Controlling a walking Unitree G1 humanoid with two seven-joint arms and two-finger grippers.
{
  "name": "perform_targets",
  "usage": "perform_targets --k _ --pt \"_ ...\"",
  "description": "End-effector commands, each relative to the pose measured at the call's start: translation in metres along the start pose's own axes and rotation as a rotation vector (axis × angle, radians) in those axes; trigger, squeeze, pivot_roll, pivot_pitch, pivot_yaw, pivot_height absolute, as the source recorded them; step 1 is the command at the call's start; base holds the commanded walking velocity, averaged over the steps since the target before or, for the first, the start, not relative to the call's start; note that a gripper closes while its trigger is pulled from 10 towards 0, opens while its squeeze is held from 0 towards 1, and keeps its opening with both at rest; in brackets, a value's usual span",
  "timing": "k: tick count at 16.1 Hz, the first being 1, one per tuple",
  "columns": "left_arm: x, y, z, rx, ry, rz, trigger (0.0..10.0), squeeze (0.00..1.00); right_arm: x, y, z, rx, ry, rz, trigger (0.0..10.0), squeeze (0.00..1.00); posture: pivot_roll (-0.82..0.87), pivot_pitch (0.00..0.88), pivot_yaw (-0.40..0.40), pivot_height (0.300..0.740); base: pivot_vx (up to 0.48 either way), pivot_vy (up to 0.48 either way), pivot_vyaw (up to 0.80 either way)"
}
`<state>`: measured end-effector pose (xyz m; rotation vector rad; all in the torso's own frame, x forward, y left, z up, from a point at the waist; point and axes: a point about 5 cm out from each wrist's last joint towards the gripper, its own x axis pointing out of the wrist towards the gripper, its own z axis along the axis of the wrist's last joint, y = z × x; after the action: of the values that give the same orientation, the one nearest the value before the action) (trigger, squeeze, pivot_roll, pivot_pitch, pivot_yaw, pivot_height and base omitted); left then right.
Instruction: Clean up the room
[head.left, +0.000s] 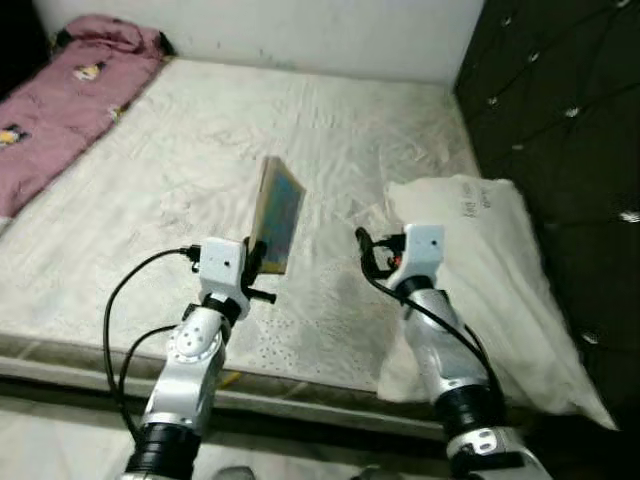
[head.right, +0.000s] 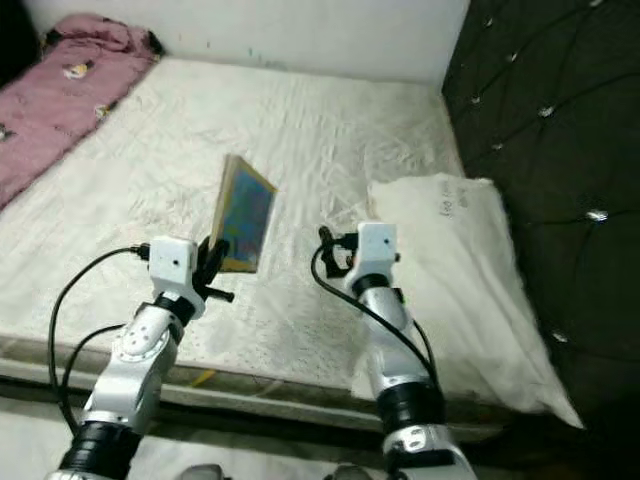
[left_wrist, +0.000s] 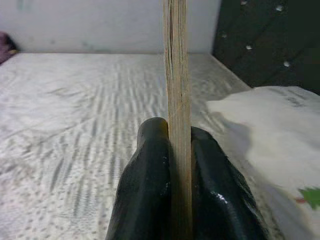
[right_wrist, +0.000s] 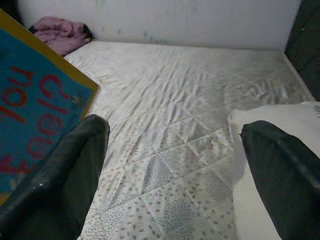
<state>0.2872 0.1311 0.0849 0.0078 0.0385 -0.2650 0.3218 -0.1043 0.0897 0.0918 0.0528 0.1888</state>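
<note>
My left gripper (head.left: 257, 263) is shut on the lower edge of a thin book (head.left: 278, 212) and holds it upright above the white mattress (head.left: 190, 130). The book has a yellow border and a blue cover with red letters (right_wrist: 30, 105). In the left wrist view its page edge (left_wrist: 176, 75) rises straight up between the two black fingers (left_wrist: 150, 170). My right gripper (head.left: 368, 252) hovers open and holds nothing, just right of the book and beside a white pillow (head.left: 485, 265).
A pink blanket (head.left: 60, 100) lies bunched at the bed's far left. A dark tufted headboard (head.left: 560, 120) runs along the right side, and a white wall stands behind. The bed's front edge (head.left: 300, 385) lies just below my arms.
</note>
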Motion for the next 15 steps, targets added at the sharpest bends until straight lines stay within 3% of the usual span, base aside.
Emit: perform_targets --k 1,4,11,15 --pt "0.0055 -0.0015 0.0156 0.000 -0.070 -0.004 10.0 0.00 -0.0012 -0.0045 -0.0023 -0.003 0.013 -0.009 10.0 0.00 0.10 0.000 0.014 0.740 0.000 0.000 -0.80" --pt "0.0066 -0.0011 0.0140 -0.017 -0.053 -0.004 10.0 0.00 -0.0009 -0.0044 -0.0022 -0.002 0.012 -0.009 10.0 0.00 0.10 0.000 0.014 0.740 0.000 0.160 -0.68" --pt "0.0072 -0.0026 0.0151 -0.032 -0.062 -0.008 10.0 0.00 -0.0007 -0.0049 -0.0018 -0.007 0.010 -0.005 10.0 0.00 0.10 0.000 0.011 0.740 0.000 0.480 0.00" --pt "0.0072 -0.0021 0.0186 -0.029 -0.091 -0.001 10.0 0.00 -0.0002 -0.0050 -0.0016 -0.009 0.011 -0.004 10.0 0.00 0.10 0.000 0.008 0.740 0.000 0.083 0.00"
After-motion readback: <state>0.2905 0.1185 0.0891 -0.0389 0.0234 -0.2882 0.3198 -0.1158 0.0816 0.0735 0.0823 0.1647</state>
